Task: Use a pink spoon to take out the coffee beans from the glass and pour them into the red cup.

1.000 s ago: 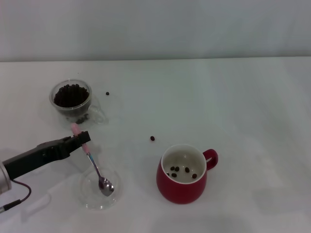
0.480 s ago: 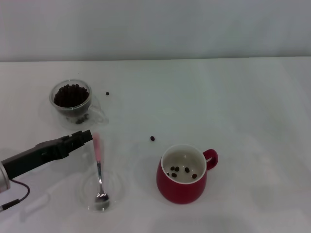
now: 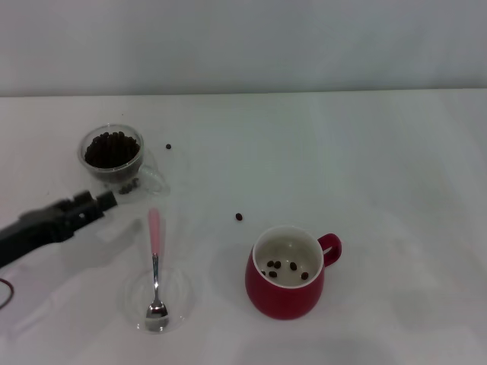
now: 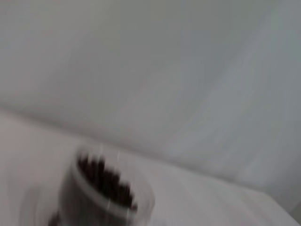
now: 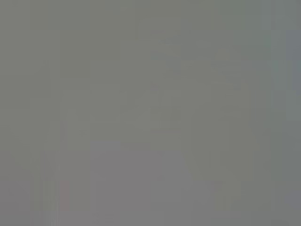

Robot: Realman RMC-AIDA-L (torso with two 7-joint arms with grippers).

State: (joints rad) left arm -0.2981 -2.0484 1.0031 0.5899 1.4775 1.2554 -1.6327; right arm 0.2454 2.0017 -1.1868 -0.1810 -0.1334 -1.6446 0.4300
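The pink spoon (image 3: 154, 262) lies free on the table, its metal bowl resting in a shallow clear dish (image 3: 181, 292) and its pink handle pointing toward the far side. The glass (image 3: 112, 156), full of coffee beans (image 3: 111, 147), stands at the far left; it also shows in the left wrist view (image 4: 106, 188). The red cup (image 3: 285, 287) stands right of the spoon with a few beans (image 3: 285, 268) inside. My left gripper (image 3: 105, 201) is empty and open, left of the spoon's handle and just in front of the glass. My right gripper is out of view.
One loose bean (image 3: 239, 217) lies on the white table between the spoon and the red cup. Another loose bean (image 3: 168, 147) lies right of the glass. The right wrist view shows only flat grey.
My left gripper has let go of the spoon and drawn back to the left. The spoon has dropped flat, its bowl in the dish.
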